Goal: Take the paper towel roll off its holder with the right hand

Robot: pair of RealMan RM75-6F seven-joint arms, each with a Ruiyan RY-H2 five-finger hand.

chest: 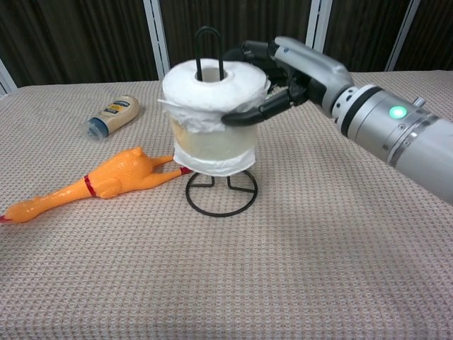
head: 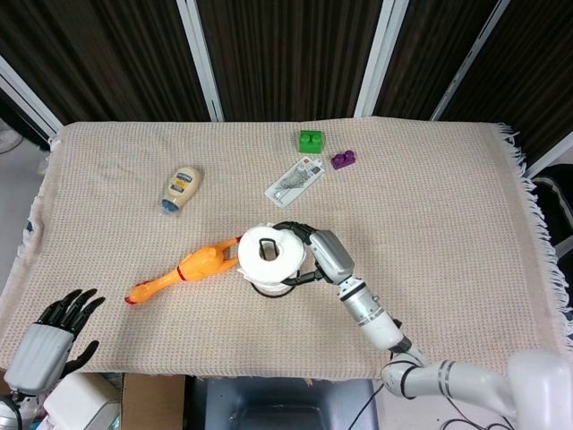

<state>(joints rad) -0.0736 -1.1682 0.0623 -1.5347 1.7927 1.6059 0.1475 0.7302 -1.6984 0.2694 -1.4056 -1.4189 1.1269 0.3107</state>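
A white paper towel roll [chest: 212,117] [head: 269,253] hangs raised on its black wire holder [chest: 221,193], near the top of the holder's loop, with the ring base bare beneath it. My right hand [chest: 283,74] [head: 315,255] grips the roll from its right side, fingers over the far rim and thumb on the near side. At the lower left corner of the head view my left hand [head: 49,336] hovers over the table's front left corner with fingers apart, holding nothing.
A rubber chicken [chest: 99,183] lies just left of the holder's base. A mayonnaise bottle [chest: 113,113] lies at the back left. A green block [head: 311,141], a purple block [head: 343,160] and a flat packet [head: 295,180] sit behind the holder.
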